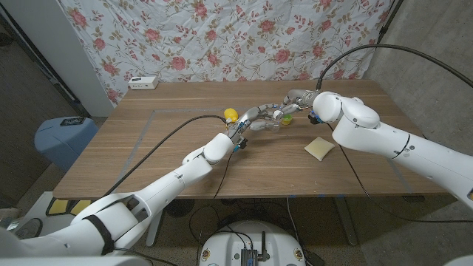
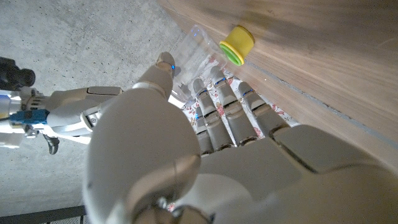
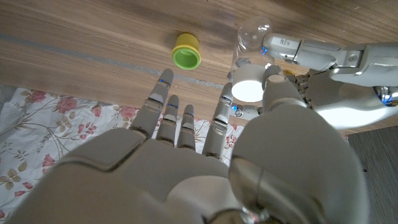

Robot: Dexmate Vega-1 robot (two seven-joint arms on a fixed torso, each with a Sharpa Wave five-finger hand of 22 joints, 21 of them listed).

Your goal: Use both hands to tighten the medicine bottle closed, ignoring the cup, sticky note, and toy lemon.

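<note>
Above 1 wooden table, 1 medicine bottle, clear with 1 white cap, is being counted. Near the table's middle, 1 yellow-green cup and 1 toy lemon are being counted, 1 of each. Toward the right edge, 1 sticky note is being tallied. At the far left corner, 1 white box is being tallied. 2 robot hands are being counted over the table: 1 left hand and 1 right hand.
</note>
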